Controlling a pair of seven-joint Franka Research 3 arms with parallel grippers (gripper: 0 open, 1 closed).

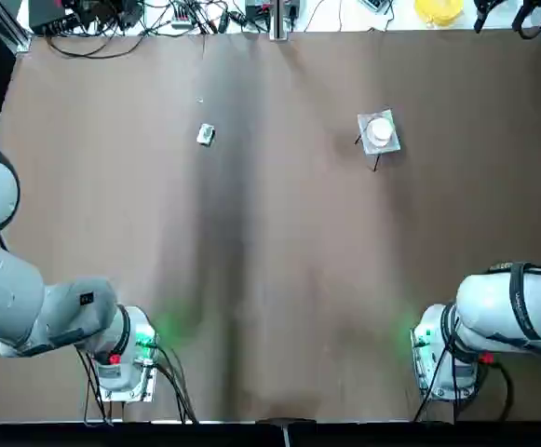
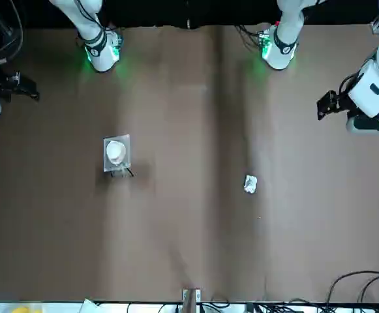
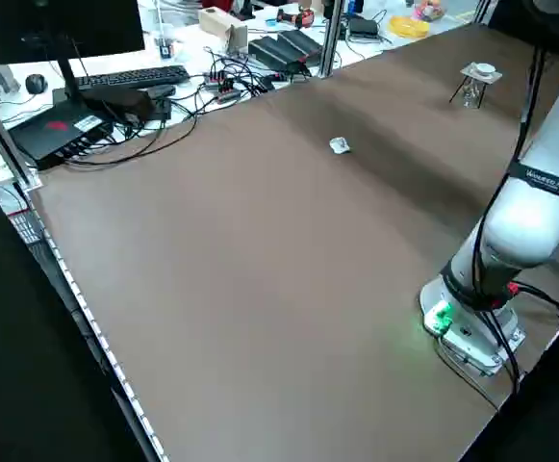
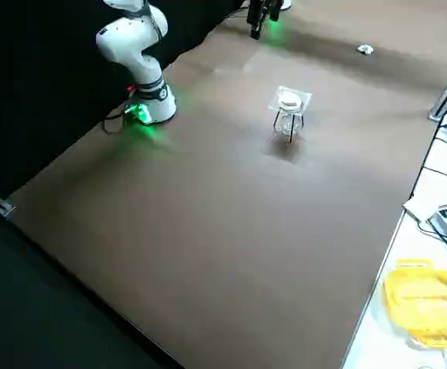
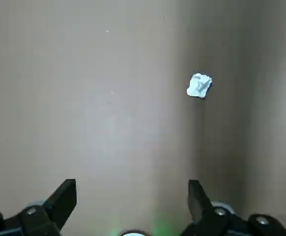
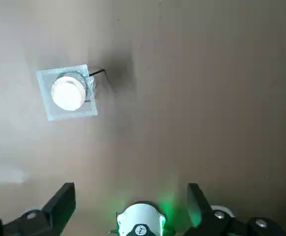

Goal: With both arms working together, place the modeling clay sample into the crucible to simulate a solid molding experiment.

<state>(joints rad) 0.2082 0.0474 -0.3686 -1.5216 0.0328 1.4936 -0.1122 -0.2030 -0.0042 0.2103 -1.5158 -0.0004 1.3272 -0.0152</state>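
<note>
Holding left gripper (image 5: 133, 183) wide open, empty, above the left side of the table (image 1: 289, 233); holding right gripper (image 6: 132, 186) wide open, empty, above the right. Showing modeling clay sample (image 5: 199, 85) on the tabletop, left of centre; showing crucible (image 6: 68, 93) right of centre, atop thin-legged square plate (image 6: 91, 109).

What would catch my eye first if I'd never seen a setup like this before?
Probably the two big white arms, with green lights glowing at the bases, one at each side of the broad brown table. Next, the small white cup on a square, thin-legged stand, toward the far side on the robot's right. Last, the tiny crumpled whitish lump lying alone on the table, farther left.
</note>
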